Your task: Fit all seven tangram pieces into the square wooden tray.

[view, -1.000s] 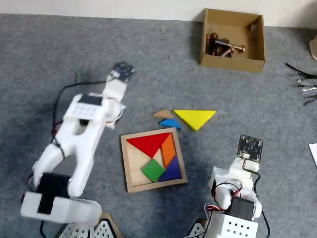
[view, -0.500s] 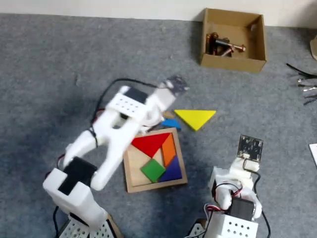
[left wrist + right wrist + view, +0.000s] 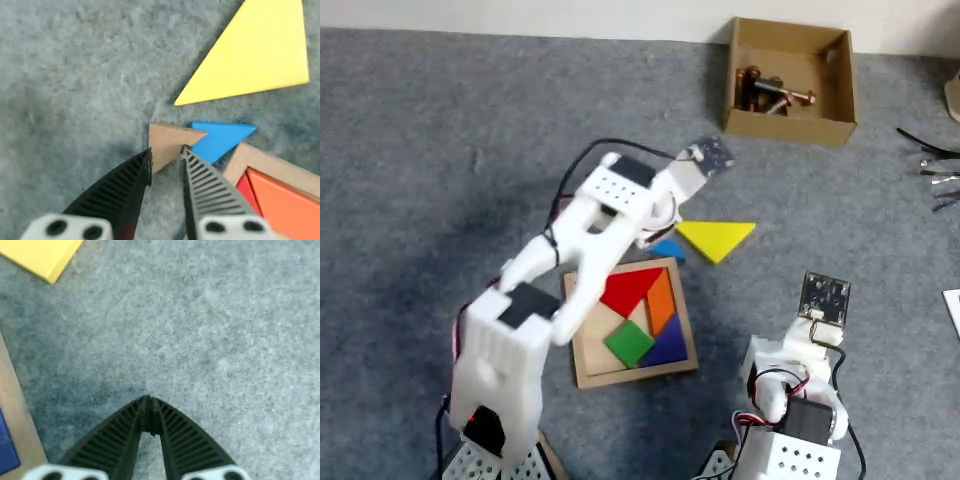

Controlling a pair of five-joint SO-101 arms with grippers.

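Tan triangle (image 3: 169, 139) lies between tips of the left claw (image 3: 166, 153), slightly parted (right claw (image 3: 150, 407) pressed together)

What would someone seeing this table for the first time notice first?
The white left arm lies across the wooden tray, its gripper open at a small tan triangle just beyond the tray's corner. Next to that, a big yellow triangle stands out brightly on the grey carpet.

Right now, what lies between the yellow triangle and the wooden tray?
The blue piece, beside the tan piece, as the left wrist view shows.
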